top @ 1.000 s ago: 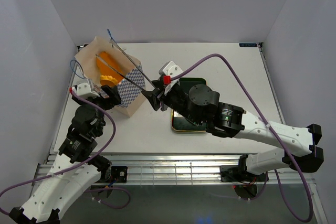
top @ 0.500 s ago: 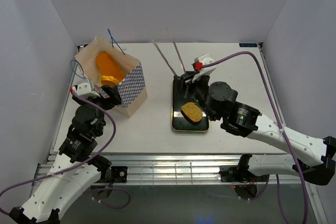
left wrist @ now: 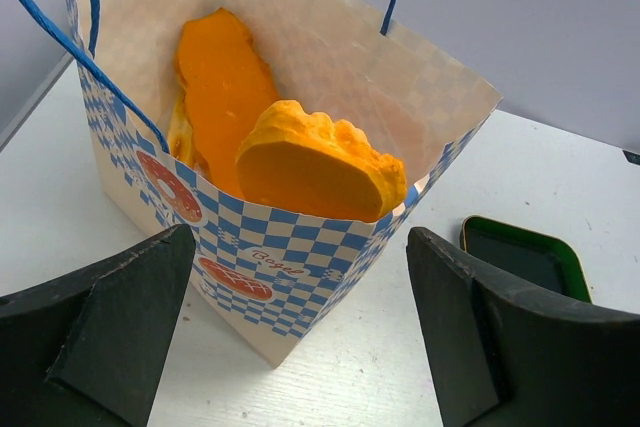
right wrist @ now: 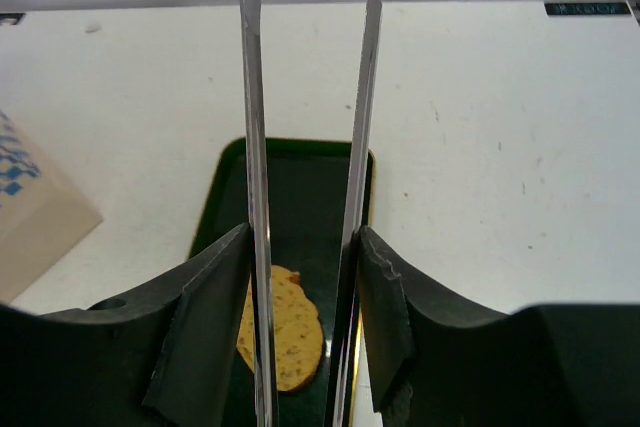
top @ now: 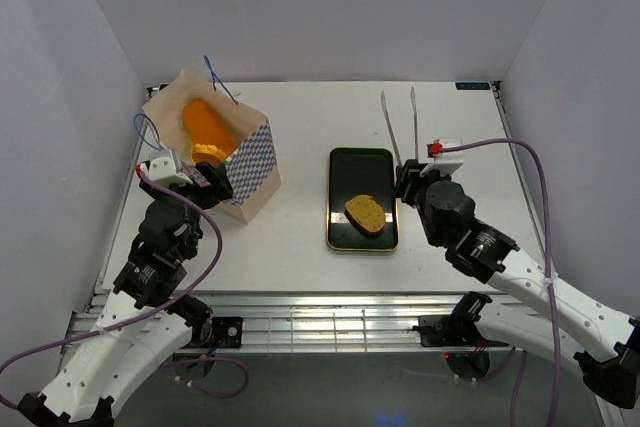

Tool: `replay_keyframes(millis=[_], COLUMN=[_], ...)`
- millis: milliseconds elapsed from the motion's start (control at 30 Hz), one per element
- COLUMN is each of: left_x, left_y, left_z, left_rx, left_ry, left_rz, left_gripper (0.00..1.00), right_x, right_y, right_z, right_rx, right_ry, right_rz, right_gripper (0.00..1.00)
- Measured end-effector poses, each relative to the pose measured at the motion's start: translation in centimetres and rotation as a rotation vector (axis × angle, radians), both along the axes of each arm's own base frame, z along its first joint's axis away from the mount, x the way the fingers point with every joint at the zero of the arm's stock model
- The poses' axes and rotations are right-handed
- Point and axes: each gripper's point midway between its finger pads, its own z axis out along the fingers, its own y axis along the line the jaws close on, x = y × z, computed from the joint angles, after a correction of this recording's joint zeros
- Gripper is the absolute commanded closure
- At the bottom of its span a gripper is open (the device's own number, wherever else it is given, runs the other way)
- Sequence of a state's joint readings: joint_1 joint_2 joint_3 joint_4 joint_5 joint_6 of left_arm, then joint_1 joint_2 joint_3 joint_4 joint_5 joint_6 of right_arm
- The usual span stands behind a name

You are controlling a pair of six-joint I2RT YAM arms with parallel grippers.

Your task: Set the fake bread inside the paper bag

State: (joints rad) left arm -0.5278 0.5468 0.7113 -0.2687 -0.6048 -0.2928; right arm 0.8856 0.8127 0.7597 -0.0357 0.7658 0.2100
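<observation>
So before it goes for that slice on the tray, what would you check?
1. Grip: right gripper clamps the tongs, both arms between its fingers: ok.
2. Tips: apart and empty: ok.
3. Target: bread slice lies flat on the tray, uncovered: ok.
4. Aim: tongs point away, right of the tray, not at the slice: not ok.
5. Destination: paper bag upright, mouth open, orange breads inside: ok.
6. Support: left gripper open, flanking the bag's corner; contact: cannot tell.
</observation>
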Motion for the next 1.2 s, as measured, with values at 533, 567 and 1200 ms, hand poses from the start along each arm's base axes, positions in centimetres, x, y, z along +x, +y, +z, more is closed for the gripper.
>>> replay_keyframes(millis=[533,567,1200], left_x=[0.2,0.2,0.2], left_y=[-0.2,-0.2,-0.2], left_z=[-0.3,-0.3,-0.3], left_rx=[0.006,0.006,0.006], left_ry=[0.011,0.011,0.010], left_rz=[-0.006,-0.006,-0.006], left_gripper=[0.03,0.03,0.03], right_x=[2.2,2.2,1.3], right_y=[-9.0,-9.2,-8.7], right_z=[-16.4,-17.4,-24.1], right_rx=[-0.010,-0.016,-0.018], right_ry=[0.370,0.400,0.599], right_rz=[-0.295,-0.305,-0.260], right_gripper=[0.48,0.49,0.42])
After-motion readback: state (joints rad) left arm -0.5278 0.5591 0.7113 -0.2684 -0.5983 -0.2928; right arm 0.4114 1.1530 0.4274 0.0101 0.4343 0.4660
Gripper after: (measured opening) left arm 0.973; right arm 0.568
